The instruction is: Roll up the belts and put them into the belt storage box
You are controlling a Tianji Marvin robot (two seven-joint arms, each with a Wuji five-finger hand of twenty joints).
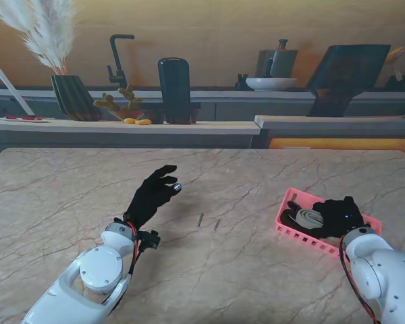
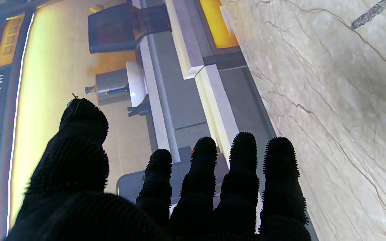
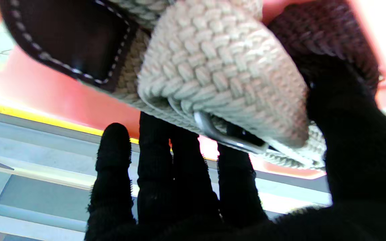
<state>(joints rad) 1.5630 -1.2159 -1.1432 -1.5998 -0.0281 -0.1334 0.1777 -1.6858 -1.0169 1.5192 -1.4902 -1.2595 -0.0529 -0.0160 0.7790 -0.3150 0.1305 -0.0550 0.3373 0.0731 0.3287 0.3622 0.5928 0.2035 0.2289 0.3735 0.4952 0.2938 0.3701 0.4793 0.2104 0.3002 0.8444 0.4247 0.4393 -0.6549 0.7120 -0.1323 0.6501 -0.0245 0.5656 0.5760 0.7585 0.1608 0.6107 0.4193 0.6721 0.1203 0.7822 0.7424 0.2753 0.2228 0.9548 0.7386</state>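
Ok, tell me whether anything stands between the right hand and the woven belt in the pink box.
Nothing visible does. The right hand is already over the pink belt storage box, and the right wrist view shows its fingers right up against the rolled beige woven belt.

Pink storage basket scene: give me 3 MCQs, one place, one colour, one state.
1. Where does the pink plastic storage basket stand?
A. On the robot's right of the table
B. On its left
C. On the back counter

2. What colour is the woven braided belt rolled in the basket?
A. Bright blue
B. Beige
C. Yellow

3. How is the black-gloved left hand?
A. Shut on a belt
B. Inside the basket
C. Open, holding nothing

Key: 1 A, the stand view shows it by the right hand. 2 B, right wrist view. 3 C, fingers apart over bare marble.
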